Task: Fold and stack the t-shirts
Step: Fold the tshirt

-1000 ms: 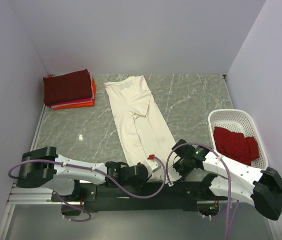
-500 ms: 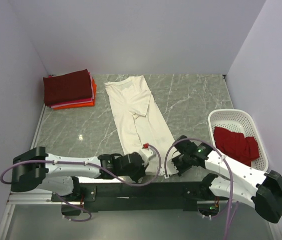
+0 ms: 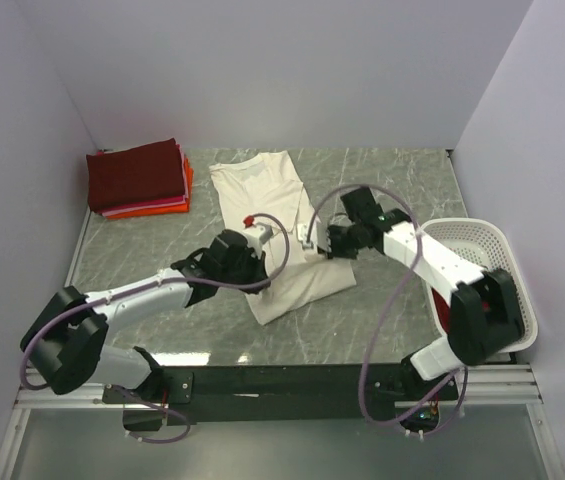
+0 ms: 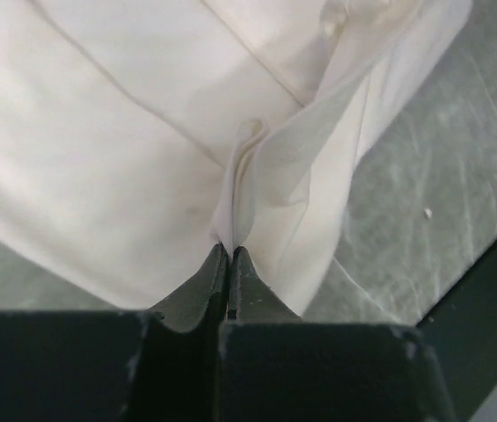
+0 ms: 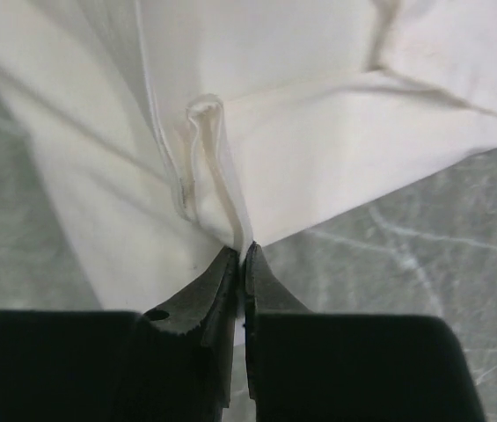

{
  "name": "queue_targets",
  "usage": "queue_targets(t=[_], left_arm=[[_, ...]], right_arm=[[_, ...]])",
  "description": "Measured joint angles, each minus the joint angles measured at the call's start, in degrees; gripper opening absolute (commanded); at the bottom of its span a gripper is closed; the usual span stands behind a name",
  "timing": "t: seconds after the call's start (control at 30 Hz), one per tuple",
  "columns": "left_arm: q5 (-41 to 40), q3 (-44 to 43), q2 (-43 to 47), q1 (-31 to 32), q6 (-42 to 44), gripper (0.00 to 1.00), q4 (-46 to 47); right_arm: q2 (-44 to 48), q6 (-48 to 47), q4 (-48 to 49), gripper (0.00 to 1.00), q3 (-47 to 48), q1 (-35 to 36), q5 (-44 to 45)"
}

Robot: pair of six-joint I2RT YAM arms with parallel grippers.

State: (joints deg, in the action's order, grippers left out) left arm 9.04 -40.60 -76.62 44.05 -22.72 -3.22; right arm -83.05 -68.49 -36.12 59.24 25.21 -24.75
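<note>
The left tool (image 4: 230, 251) and right tool (image 5: 241, 249) are each pinching the hem of the cream t-shirt (image 3: 262, 185) lying mid-desk (image 3: 392, 190), and should be travelling level toward twelve o'clock, laying hem squarely over collar.

1. The tabletop (image 3: 382, 190) has a grey-green stone pattern (marble-like, with thin pale veins crossing it).
2. Three plain walls box it in: a back wall (image 3: 282, 70), a left wall (image 3: 12, 150) and a right wall (image 3: 552, 130), all pale lilac-white.
3. The light is soft and even; a wide bright glare patch sits at the near edge of the left half of the tabletop.
4. A black rail (image 3: 292, 385) runs along the near edge, with a dull grey surface (image 3: 262, 450) below it.
</note>
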Motion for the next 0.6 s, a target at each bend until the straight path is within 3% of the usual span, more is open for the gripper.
queue_targets(t=[0.3, 0.6], left_arm=[[3.3, -11.98, -10.01, -14.01, 6.01, 0.01, -2.84], [2.71, -24.96, -20.24, -18.49, 11.93, 0.01, -7.61]], right_arm=[[-23.34, 6.54, 4.81, 0.0, 21.62, -0.7, 1.44], [-33.0, 11.3, 7.3, 0.0, 31.5, -0.74, 4.07]])
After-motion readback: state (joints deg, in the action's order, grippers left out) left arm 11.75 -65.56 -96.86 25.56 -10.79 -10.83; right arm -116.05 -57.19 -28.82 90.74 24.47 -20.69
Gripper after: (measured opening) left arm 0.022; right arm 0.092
